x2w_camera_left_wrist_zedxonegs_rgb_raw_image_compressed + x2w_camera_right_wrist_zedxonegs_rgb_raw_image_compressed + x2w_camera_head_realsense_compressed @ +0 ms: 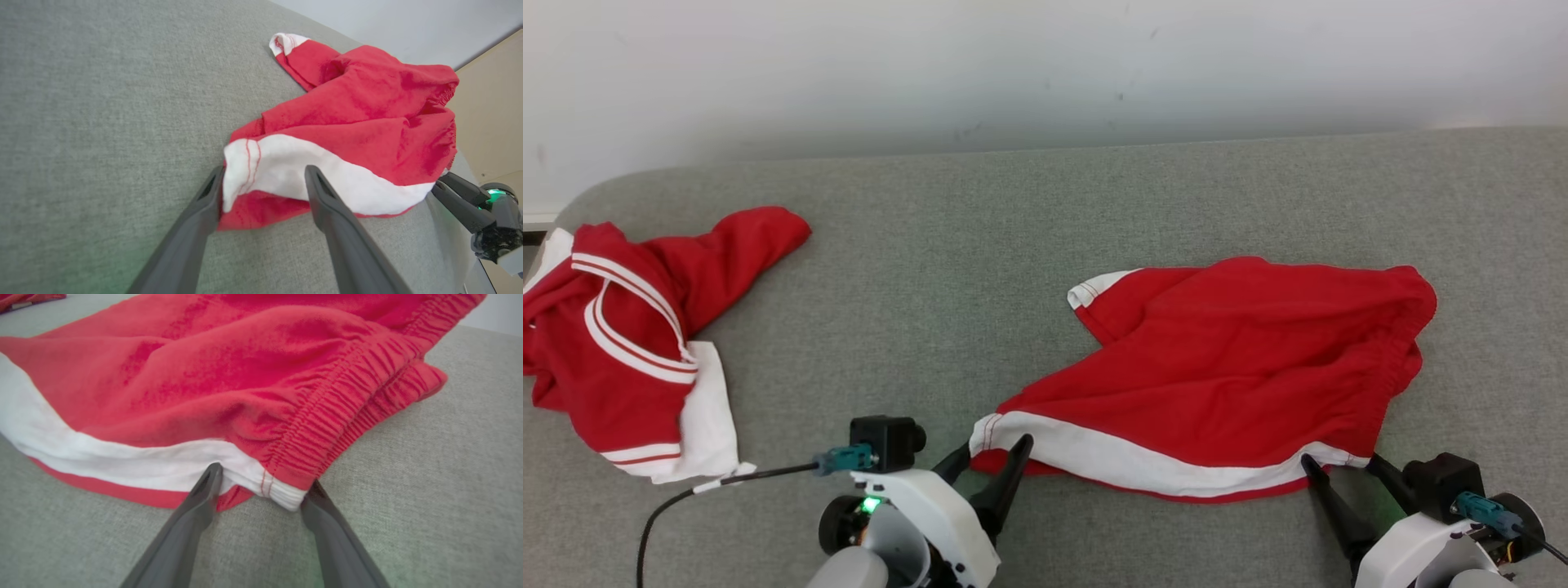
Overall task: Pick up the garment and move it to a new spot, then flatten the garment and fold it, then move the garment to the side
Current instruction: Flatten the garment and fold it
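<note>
The red shorts (1225, 359), with a white stripe along the near side, lay spread on the grey padded surface (931, 327), toward 4 o'clock in the head view. At 6 o'clock the left gripper (996, 447) stood wide open, one finger on either side of the shorts' white-trimmed hem corner, clamping nothing. At 5 o'clock the right gripper (1339, 461) was just as wide, straddling the elastic waistband corner; whether its tips touched cloth was hard to tell.

Bare surface ran from the shorts toward 12 o'clock up to the wall (1045, 65), and toward 9 o'clock as far as a second garment (621, 343), crumpled red and white and cut off by the frame edge. A black cable (686, 490) trailed toward 7 o'clock. The bottom edge cut off both arms.
</note>
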Tool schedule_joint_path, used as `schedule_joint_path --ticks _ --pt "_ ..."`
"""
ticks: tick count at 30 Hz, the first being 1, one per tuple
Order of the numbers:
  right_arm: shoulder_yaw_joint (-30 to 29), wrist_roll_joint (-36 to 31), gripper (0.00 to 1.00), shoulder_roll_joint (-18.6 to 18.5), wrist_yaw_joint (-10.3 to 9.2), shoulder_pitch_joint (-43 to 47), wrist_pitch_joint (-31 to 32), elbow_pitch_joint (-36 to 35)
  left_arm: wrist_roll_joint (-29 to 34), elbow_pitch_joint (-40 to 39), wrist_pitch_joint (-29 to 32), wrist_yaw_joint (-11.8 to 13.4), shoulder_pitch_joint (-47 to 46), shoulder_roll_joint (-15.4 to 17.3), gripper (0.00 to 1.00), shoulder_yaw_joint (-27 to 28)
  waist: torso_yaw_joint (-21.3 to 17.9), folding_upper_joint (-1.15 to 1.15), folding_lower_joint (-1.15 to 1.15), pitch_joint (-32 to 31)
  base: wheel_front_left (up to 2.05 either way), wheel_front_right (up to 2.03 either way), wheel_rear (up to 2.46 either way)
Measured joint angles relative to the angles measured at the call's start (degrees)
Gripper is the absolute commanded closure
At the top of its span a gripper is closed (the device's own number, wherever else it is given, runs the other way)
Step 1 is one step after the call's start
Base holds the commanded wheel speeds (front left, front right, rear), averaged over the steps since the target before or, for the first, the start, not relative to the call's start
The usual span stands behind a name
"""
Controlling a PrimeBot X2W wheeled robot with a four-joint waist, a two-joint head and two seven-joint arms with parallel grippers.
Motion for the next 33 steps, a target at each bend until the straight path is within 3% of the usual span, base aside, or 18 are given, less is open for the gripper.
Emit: schedule_joint_path --ticks 1,2,4,11,21,27,33 --pt "0.4 0.3 0.53 0.0 0.00 -0.1 0.0 0.1 0.0 0.0 -0.5 0.0 -0.1 0.0 0.59 -0.3 -0.1 0.00 0.00 0.0 0.00 0.00 0.00" --pt "0.8 0.5 0.65 -0.1 0.00 -0.3 0.0 0.2 -0.2 -0.1 -1.0 -0.1 -0.2 0.0 1.00 -0.5 -0.2 0.00 0.00 -0.1 0.00 0.00 0.00" --pt "1.8 1.0 1.00 -0.1 0.00 -0.5 -0.1 0.4 -0.5 -0.1 -1.3 -0.2 -0.4 0.1 1.00 -1.1 -0.3 0.00 0.00 -0.2 0.00 0.00 0.00" --pt "3.2 2.0 1.00 -2.0 0.01 -0.5 -0.3 -1.9 -1.8 -1.9 -4.0 -0.3 0.1 1.3 1.00 -1.8 -0.8 0.00 0.00 -2.0 0.00 0.00 0.00" --pt "0.4 7.4 1.00 -7.2 0.01 -0.1 0.8 -14.2 -0.8 -7.5 -6.6 -0.3 -0.3 4.7 1.00 -1.0 -1.1 0.00 -0.01 -4.8 0.00 0.00 0.00" --pt "2.0 16.5 1.00 -10.1 0.01 -9.8 9.4 -20.4 -1.3 -8.0 -3.3 -0.3 -10.2 6.9 1.00 -0.3 -1.0 0.00 -0.01 -1.2 0.00 0.00 0.00" --pt "1.9 22.9 1.00 -12.1 0.01 -27.0 18.4 -20.5 -4.7 -5.8 1.3 -0.5 -29.8 12.3 1.00 -3.3 -0.7 0.00 0.00 6.1 0.00 0.00 0.00"
